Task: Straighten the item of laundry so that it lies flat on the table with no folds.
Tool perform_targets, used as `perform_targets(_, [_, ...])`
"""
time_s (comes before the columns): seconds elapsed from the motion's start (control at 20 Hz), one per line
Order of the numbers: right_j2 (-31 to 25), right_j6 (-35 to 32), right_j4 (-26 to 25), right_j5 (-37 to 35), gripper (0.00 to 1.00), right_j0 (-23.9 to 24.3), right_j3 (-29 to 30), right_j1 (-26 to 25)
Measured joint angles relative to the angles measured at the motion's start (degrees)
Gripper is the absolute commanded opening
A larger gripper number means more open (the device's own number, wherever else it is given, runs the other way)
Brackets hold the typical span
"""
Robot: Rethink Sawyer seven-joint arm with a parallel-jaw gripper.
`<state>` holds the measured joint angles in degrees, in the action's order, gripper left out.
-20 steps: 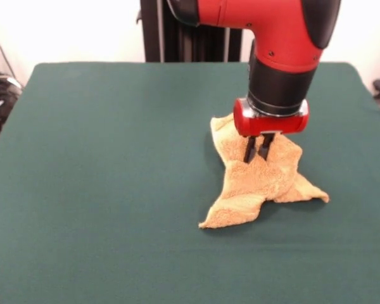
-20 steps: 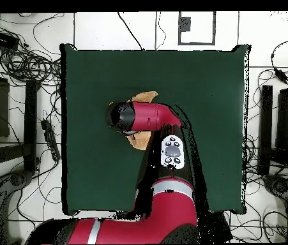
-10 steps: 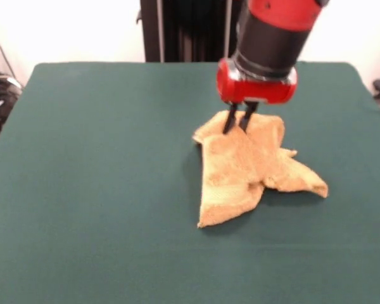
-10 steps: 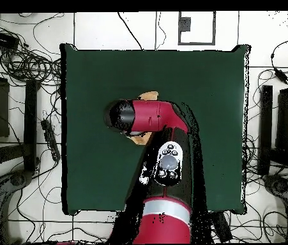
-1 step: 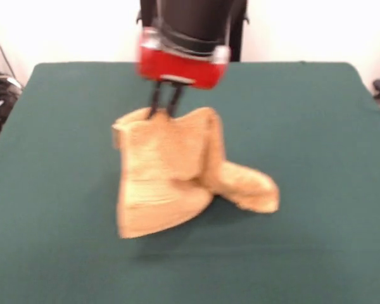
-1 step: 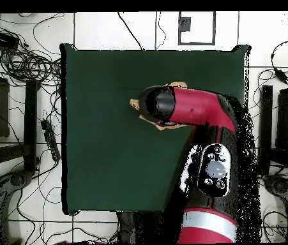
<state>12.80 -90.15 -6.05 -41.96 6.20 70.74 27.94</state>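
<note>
The item of laundry (image 5: pixel 171 171), an orange-tan terry towel, hangs crumpled from my gripper (image 5: pixel 164 104), which is shut on its upper edge. It dangles over the table (image 5: pixel 57 190), with its lower folds reaching down near the green cloth and a lobe trailing to the right. In the overhead view the arm covers most of the towel (image 6: pixel 172 85); only small tan bits show around the wrist, and the gripper itself is hidden there.
The green table (image 6: pixel 95 127) stretches wide on all sides of the towel. Cables and dark equipment (image 6: pixel 18 57) lie on the floor beyond the table's edges.
The gripper has risen and swung left in the front view, lifting the towel off the table so it now hangs. In the overhead view the arm has shifted right.
</note>
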Motion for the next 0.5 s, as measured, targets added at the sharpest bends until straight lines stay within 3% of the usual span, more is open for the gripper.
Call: perform_targets(0.5, [-2.08, 0.00, -2.48, 0.16, 0.00, 12.55, -5.17, -5.31])
